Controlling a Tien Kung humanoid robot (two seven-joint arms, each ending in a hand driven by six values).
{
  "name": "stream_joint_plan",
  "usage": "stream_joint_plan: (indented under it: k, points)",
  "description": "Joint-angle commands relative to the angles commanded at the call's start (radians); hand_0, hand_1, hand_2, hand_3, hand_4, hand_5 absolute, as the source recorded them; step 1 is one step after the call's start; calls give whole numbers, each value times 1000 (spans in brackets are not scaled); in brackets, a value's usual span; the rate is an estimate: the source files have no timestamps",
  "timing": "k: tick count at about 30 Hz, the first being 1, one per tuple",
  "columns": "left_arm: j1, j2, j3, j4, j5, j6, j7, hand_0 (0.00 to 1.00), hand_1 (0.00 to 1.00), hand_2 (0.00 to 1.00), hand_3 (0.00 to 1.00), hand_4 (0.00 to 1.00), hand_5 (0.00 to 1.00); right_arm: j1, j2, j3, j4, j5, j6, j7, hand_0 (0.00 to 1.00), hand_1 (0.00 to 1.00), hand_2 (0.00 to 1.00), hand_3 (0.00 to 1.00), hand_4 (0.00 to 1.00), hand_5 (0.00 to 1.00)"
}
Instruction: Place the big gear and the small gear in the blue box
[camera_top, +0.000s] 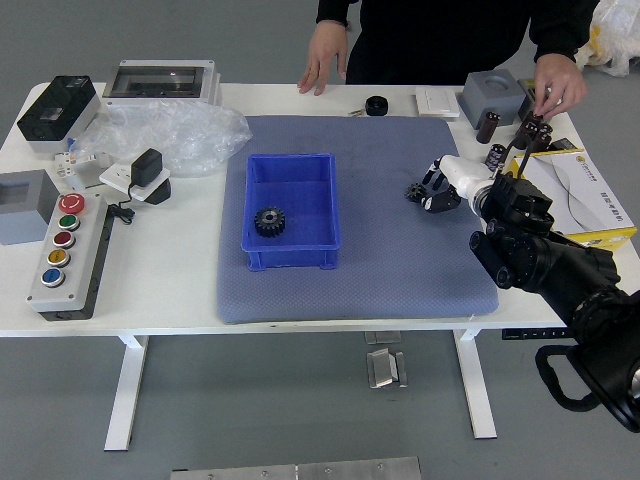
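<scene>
“Gears: how do they lie?”

“Big black toothed gear (269, 222), round, flat inside the blue plastic box (292, 259), whose long axis runs near to far.”

“And the small black toothed gear (415, 192)?”

“On the blue-grey mat (370, 270), at the fingertips of the black-and-white right hand (470, 178). Fingers bent, apart. Whether they touch it, or where it faces, I cannot tell.”

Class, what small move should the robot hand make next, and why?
Probably edge the right robot hand toward the small gear and bring its fingers around it: the gear is on the mat by the fingertips, which look parted, while the big gear lies in the blue box.
</scene>
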Motion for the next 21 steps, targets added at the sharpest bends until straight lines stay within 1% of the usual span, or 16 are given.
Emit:
stream_joint_plan:
  k: [5,10,13,17,18,21]
  points:
    - [7,4,0,0,-2,0,2,919,901,894,883,815,350,5,-16,-81,0,39,17,-1,503,478,627,662,687,257]
    - [8,4,-1,0,-1,0,1,918,902,893,884,815,350,10,-20,-112,0,57,22,-3,511,487,633,666,693,256]
    - [7,4,-1,0,-1,1,0,919,902,893,883,815,350,12,-20,-139,0,76,21,-2,514,493,640,667,696,258]
    - [8,5,-2,0,-1,1,1,919,902,893,883,815,350,18,-25,-221,2,150,10,0,514,493,640,667,696,258]
    - [8,5,-3,0,-1,1,1,919,902,893,883,815,350,21,-26,-244,4,166,9,-1,520,505,650,672,706,258]
    - [9,6,-4,0,-1,1,1,919,902,893,883,815,350,27,-31,-274,11,185,11,-3,520,505,650,672,706,258]
